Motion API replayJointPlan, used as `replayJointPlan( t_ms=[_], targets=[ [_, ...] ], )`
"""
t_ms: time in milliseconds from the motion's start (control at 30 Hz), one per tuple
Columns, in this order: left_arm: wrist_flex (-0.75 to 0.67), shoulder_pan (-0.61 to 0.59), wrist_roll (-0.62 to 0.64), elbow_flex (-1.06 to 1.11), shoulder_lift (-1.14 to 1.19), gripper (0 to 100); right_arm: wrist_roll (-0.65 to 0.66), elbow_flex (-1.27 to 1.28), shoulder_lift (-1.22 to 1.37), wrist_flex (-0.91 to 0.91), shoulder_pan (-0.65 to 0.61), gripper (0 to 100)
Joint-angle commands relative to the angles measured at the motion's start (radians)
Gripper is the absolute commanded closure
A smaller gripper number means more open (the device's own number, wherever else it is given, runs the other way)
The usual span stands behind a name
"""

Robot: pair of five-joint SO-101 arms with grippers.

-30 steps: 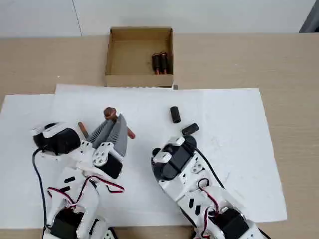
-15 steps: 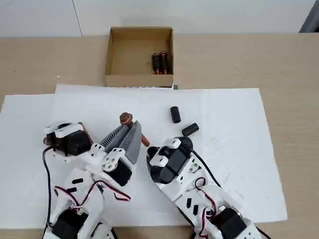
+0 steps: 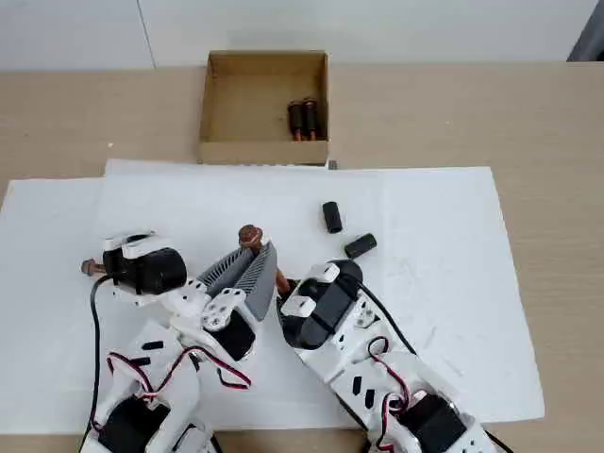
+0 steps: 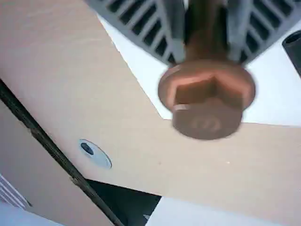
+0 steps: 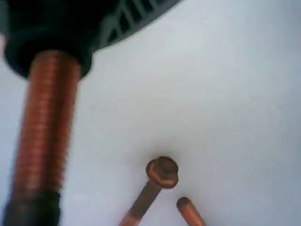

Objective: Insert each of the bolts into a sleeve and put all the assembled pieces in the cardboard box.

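Left gripper (image 3: 257, 253) clamped a bolt (image 3: 249, 234) beside the right arm (image 3: 326, 304), whose grip couldn't be told. Likely the insertion step: the shaft needed aligning with a sleeve (image 3: 360, 245).

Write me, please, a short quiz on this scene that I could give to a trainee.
1. True or false: the cardboard box is empty.
2. How many loose sleeves lie on the white paper?
3. What does the left tool hold? A) a sleeve B) a copper bolt C) nothing
Key: 1 false, two assembled pieces lie inside; 2 two; 3 B.
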Motion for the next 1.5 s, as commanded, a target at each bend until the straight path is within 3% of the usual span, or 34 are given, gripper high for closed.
replayJointPlan(
  t_ms=[0, 300, 500, 800, 933, 1067, 1467],
  targets=[
    [0.008, 0.006, 0.005, 0.012, -0.009, 100, 0.011, -0.011, -0.007, -0.027, -0.007, 99.5],
    [0.017, 0.135, -0.040, 0.073, -0.009, 100, 0.011, -0.012, -0.007, -0.027, -0.007, 99.5],
    [0.135, 0.199, -0.101, 0.087, -0.009, 100, 0.011, -0.012, -0.007, -0.027, -0.007, 99.5],
    [0.161, 0.129, -0.262, 0.097, -0.009, 99, 0.011, -0.008, -0.007, -0.027, -0.007, 99.5],
    [0.160, 0.101, -0.318, 0.097, -0.009, 91, 0.011, -0.005, -0.007, -0.027, -0.007, 99.5],
    [0.160, 0.097, -0.327, 0.094, -0.009, 86, 0.011, -0.005, -0.007, -0.027, -0.007, 99.5],
    [0.160, 0.092, -0.322, -0.027, -0.009, 86, 0.011, 0.006, -0.007, -0.025, -0.005, 99.5]
  ],
)
